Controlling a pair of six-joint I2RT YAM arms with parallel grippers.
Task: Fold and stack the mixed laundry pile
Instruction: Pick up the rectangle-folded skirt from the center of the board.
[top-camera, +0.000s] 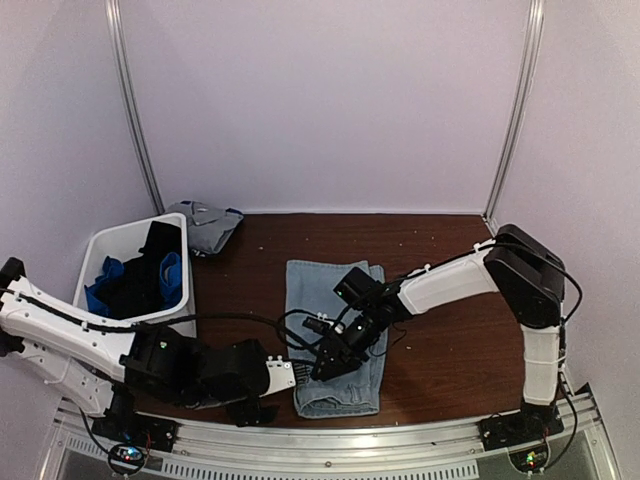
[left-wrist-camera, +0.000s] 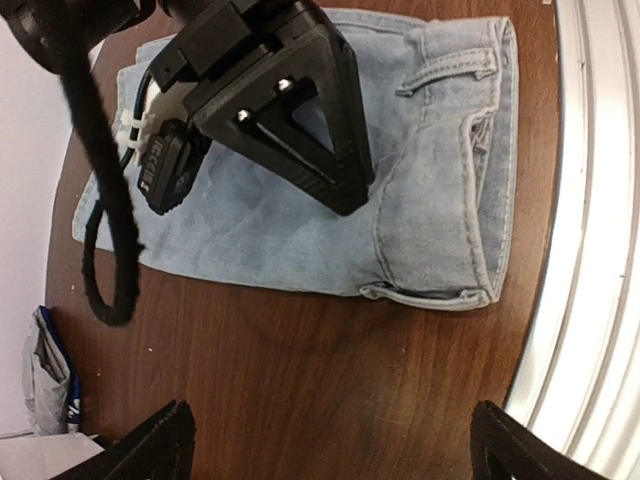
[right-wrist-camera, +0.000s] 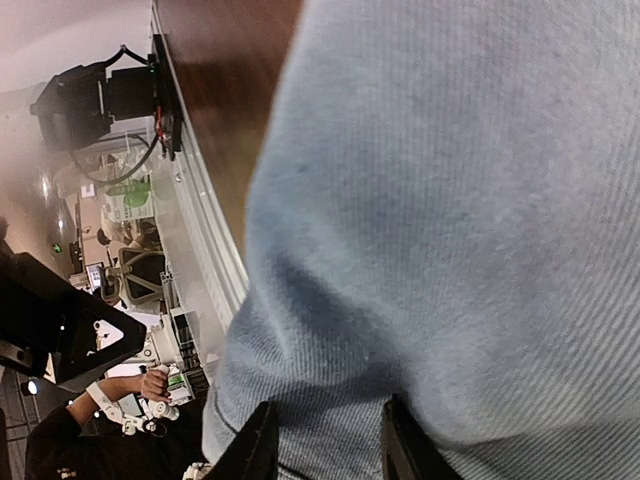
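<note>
Brown table (top-camera: 450, 262) carries folded denim (top-camera: 305, 290), grey garment (top-camera: 205, 226), white bin (top-camera: 100, 243).

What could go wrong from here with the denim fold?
The right claw is down on the folded light-blue denim piece; dragging could undo the fold. The open left claw is close by, so the two could clash. The black looped cable hangs over the denim and might snag it.

Overhead view, two close wrist views, shared denim (top-camera: 310, 290)
</note>
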